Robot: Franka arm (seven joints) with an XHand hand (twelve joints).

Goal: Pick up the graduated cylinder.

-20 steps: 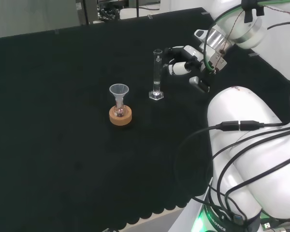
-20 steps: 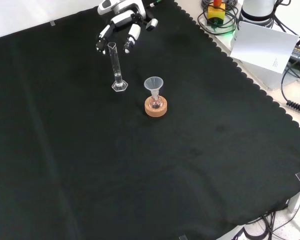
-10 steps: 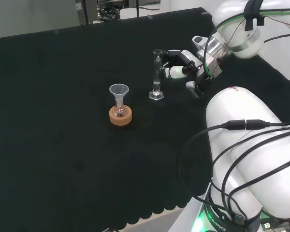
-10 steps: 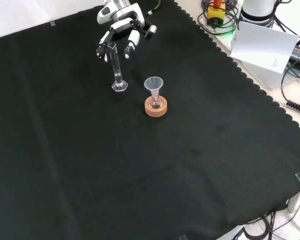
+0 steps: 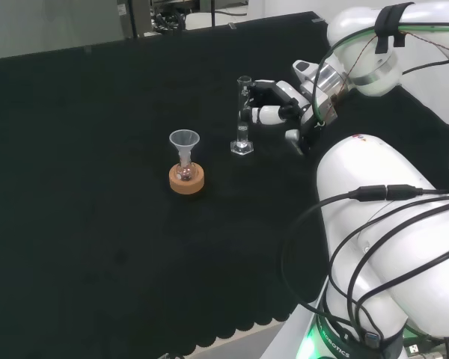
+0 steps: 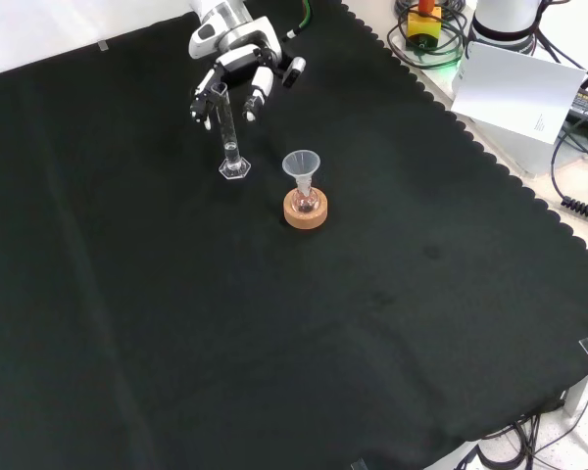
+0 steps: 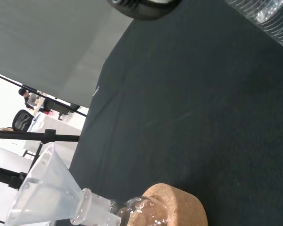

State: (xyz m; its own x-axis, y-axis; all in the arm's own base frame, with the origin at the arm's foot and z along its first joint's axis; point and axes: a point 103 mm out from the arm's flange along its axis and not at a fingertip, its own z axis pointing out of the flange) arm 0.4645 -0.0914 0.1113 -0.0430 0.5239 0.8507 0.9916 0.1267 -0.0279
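The cylinder point(image 5: 243, 114) stands upright on the cloth point(image 5: 97, 224), its upper part flanked by the spread, slightly curled fingers of the hand point(image 5: 278, 105); contact cannot be told, and nothing is seen to be gripped. In the front view the hand point(image 6: 233, 70) is seen just behind the cylinder point(image 6: 227, 132). A funnel point(image 6: 301, 171) in a flask on a cork ring point(image 6: 305, 211) is found nearer the camera, past the cylinder, with bare cloth elsewhere.

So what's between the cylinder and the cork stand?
Only bare black cloth between cylinder and cork stand, seen in the front view.
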